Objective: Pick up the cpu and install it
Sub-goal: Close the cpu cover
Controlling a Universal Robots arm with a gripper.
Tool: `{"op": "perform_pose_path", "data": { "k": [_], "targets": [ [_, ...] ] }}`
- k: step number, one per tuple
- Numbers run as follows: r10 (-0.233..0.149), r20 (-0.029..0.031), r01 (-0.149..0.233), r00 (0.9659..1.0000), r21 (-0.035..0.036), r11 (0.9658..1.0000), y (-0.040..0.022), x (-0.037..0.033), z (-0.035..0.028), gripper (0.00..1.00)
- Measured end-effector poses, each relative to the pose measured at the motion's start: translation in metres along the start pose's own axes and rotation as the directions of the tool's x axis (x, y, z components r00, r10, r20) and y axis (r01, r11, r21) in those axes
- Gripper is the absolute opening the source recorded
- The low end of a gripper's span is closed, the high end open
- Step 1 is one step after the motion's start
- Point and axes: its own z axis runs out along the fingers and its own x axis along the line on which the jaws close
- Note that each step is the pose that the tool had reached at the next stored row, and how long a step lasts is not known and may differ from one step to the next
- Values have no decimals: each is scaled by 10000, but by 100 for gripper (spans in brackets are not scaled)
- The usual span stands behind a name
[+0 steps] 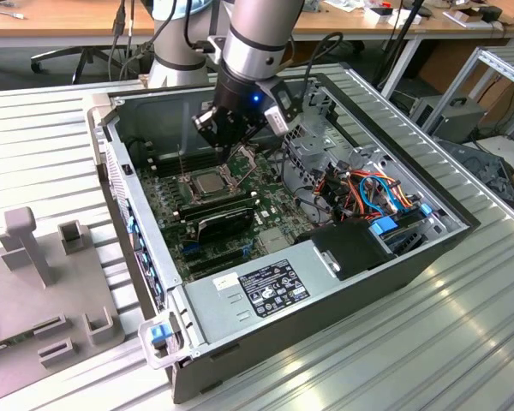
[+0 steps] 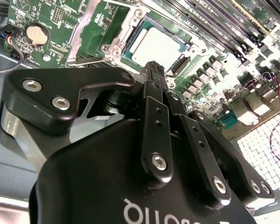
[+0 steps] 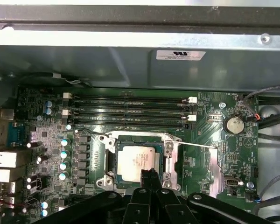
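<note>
Now above the socket [image 3: 137, 161], cpu [image 3: 136, 160] seated inside.
Hovering just over the chip, gripper [image 3: 150, 173] empty, jaws pressed together, retention frame [image 2: 91, 35] swung open alongside.

Robot arms: one, over the open computer case [image 1: 437, 248].
Grippers: one [image 3: 150, 173], fingers closed together, nothing between them.
CPUs: one [image 3: 136, 162], seated in the socket.
Sockets: one [image 3: 170, 148], frame lifted open.
Motherboards: one [image 3: 46, 135].
Memory slots: four long black rows [image 3: 130, 112] in the first wrist view.
Coin batteries: one [image 3: 233, 124].
Power supply boxes: one, labelled, at the case's near edge [image 1: 257, 295].
Grey fixture plates: one [image 1: 43, 300], on the exterior view's left.
Tables: one ribbed metal surface [image 1: 411, 342].
</note>
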Motion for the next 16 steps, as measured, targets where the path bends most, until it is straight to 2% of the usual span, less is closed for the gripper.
{"op": "perform_pose_path", "data": {
  "k": [16],
  "targets": [
    [1, 0, -1, 10000, 0, 10000, 11, -49, -169, 11]
  ]
}}
